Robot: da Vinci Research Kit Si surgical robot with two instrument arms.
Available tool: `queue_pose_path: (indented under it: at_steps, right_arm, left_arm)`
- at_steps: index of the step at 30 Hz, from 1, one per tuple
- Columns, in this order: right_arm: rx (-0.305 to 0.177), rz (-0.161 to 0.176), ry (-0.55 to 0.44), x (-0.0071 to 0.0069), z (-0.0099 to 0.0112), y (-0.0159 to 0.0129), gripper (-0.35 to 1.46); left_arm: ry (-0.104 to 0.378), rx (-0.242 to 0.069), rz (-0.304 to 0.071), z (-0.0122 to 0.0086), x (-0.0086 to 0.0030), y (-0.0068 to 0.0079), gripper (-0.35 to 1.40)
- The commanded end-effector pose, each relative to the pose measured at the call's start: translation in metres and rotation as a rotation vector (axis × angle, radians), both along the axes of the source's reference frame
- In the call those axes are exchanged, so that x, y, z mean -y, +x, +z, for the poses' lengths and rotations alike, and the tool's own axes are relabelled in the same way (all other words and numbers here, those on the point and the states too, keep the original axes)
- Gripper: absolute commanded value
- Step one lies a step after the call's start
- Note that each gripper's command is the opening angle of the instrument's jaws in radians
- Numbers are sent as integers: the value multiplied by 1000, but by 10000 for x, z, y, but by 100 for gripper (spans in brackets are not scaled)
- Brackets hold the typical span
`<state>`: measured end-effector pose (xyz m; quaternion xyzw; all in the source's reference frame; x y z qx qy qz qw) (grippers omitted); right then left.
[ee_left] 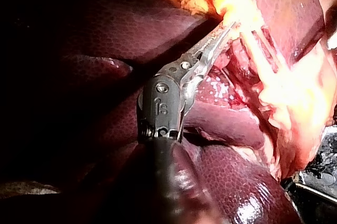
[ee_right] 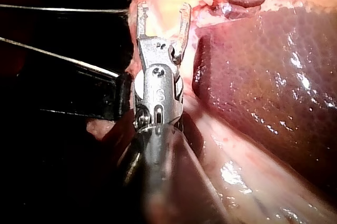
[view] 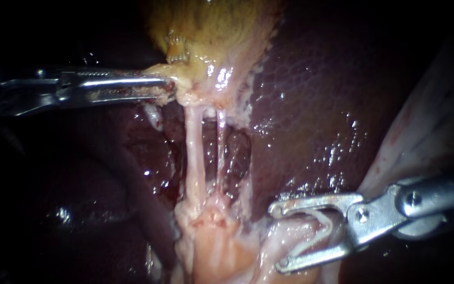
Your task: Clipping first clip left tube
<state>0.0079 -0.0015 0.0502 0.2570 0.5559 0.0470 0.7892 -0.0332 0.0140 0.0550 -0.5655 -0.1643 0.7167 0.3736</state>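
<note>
The liver (view: 311, 79) fills the field, with the yellow gallbladder (view: 211, 26) above. Jaws of the left instrument (view: 170, 87) are closed on the gallbladder's lower edge. Jaws of the right instrument (view: 277, 239) stand wide, holding a white clip (view: 324, 227) over pale tissue (view: 222, 247). The left tube (view: 194, 158) runs taut from gallbladder to pale tissue, well apart from the clip, with the thinner right tube (view: 220, 147) just beside it

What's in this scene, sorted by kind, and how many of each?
Instruments: 2, the left instrument and the right instrument
Tubes: 2, the left tube and the thinner right tube
Clip, in the right instrument's jaws: 1
Gallbladder: 1
Liver: 1
Total: 7
</note>
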Motion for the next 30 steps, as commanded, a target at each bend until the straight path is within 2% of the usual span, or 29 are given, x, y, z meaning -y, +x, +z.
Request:
queue_pose_path:
  at_steps: [1, 5, 8, 11, 14, 18, 22, 30]
  right_arm:
    - [-1, -1, 0, 0, 0, 0, 47]
    - [-1, 0, 0, 0, 1, 1, 47]
    - [0, 0, 0, -1, 2, 0, 47]
    - [0, 0, 0, -1, 2, 0, 47]
    - [0, 0, 0, -1, 2, 1, 47]
    - [1, 2, 0, -1, 2, 4, 47]
    - [5, 6, -5, -5, 1, 20, 48]
    - [41, 63, 72, -15, 4, 78, 48]
  left_arm:
    - [1, 2, 2, -2, -1, 2, -35]
    - [15, 9, 9, -27, -10, 23, -35]
    - [25, 14, -14, -49, -18, 42, -35]
    - [16, 21, -33, -69, -24, 59, -35]
    - [11, 25, -42, -82, -24, 70, -35]
    - [8, 25, -45, -83, -19, 70, -35]
    - [5, 22, -48, -79, -15, 67, -35]
    - [3, 22, -48, -78, -13, 67, -35]
